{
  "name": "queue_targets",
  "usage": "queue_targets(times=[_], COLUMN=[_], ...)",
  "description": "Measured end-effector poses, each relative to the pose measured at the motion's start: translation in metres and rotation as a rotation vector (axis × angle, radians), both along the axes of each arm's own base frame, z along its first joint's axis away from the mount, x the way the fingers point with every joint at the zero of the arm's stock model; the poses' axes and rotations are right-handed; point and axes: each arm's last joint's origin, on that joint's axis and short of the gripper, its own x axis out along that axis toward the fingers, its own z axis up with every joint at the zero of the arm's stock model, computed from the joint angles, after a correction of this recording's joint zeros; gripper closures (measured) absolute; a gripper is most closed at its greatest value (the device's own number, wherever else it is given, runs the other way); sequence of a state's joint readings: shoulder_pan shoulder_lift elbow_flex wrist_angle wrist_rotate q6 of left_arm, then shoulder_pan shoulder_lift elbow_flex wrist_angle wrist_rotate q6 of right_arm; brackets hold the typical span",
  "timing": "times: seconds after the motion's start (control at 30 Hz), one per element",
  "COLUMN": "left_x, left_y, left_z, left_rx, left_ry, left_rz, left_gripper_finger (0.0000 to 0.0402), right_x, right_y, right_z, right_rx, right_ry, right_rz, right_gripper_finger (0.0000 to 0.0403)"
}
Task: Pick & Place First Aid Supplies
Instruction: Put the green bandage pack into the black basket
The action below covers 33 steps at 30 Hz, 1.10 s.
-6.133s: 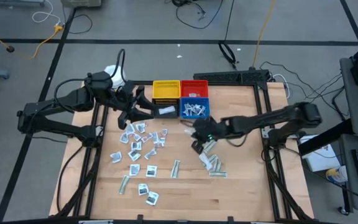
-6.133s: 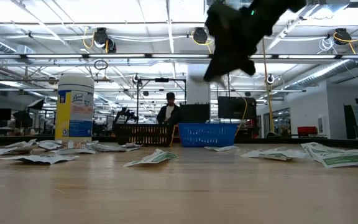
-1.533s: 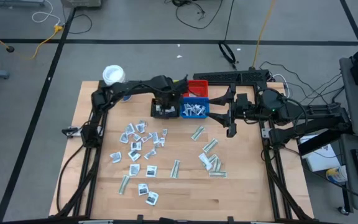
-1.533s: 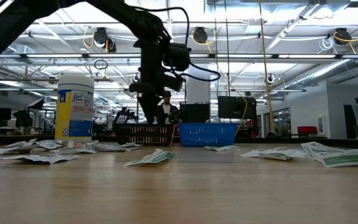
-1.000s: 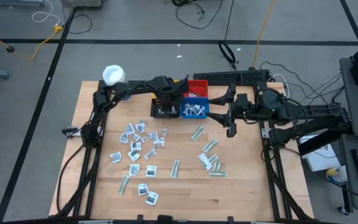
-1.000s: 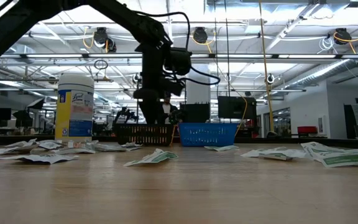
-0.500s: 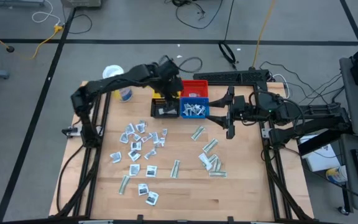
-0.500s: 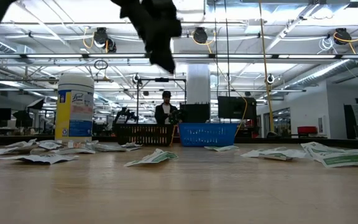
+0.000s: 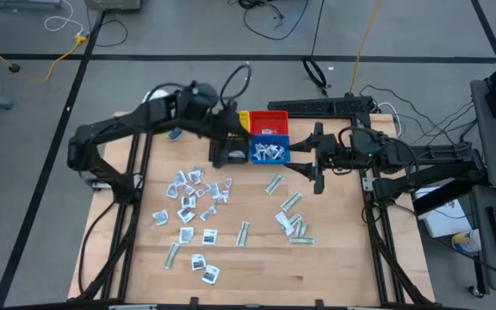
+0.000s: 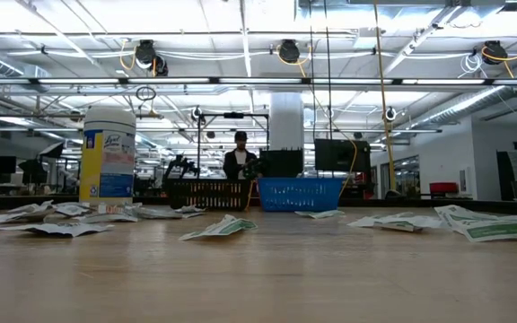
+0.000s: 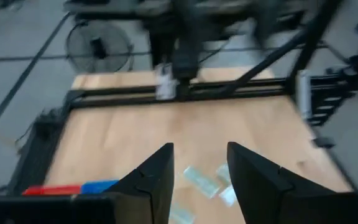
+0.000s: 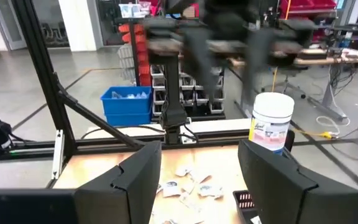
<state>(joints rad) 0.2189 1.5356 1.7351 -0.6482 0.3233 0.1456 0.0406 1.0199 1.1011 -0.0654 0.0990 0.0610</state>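
White and silvery packets lie scattered over the wooden table, and that tells me most of the job is ahead. A cluster of squarish ones sits on the near side of my left gripper, below it on the boards, and several long strips lie near my right gripper, just toward the table's front edge from it. A few more rest close to that front edge.

Some sorting is done: the blue bin between my two grippers holds a small heap of packets, the red bin behind it shows a few, and the black bin right under my left gripper has at least one pale piece in it. The yellow bin is mostly hidden by my left arm, so I cannot tell what it holds.

My left gripper hovers above the black bin with its fingers spread and nothing between them. My right gripper waits beside the blue bin, fingers likewise apart and empty. I judge the task well under half finished.
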Motion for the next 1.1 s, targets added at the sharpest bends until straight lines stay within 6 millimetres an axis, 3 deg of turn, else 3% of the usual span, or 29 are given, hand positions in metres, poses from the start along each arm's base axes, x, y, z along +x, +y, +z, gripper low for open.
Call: queue_targets(times=[0.2, 0.33, 0.47, 0.77, 1.1], left_x=[-0.002, -0.003, -0.005, -0.006, -0.004], left_y=[-0.055, -0.085, -0.103, -0.117, -0.117], left_z=[0.014, 0.012, 0.012, 0.016, 0.022], left_rx=[-0.002, 0.016, 0.019, -0.055, -0.083], left_ry=[-0.072, -0.053, -0.056, -0.082, -0.148], left_rz=[-0.079, -0.126, -0.178, -0.191, -0.185], left_gripper_finger=[0.0271, 0.0274, 0.0273, 0.0273, 0.0273], right_x=[-0.001, -0.006, -0.007, 0.000, 0.041], right_y=[0.000, 0.000, 0.000, 0.000, 0.001], right_z=[-0.011, -0.032, -0.056, -0.098, -0.155], right_rx=[0.158, 0.310, 0.301, -0.086, -0.261], right_ry=[0.102, 0.308, 0.556, 0.960, 1.198], right_rz=[-0.024, -0.080, -0.082, 0.145, 0.298], right_gripper_finger=[0.0193, 0.0193, 0.0193, 0.0193, 0.0193])
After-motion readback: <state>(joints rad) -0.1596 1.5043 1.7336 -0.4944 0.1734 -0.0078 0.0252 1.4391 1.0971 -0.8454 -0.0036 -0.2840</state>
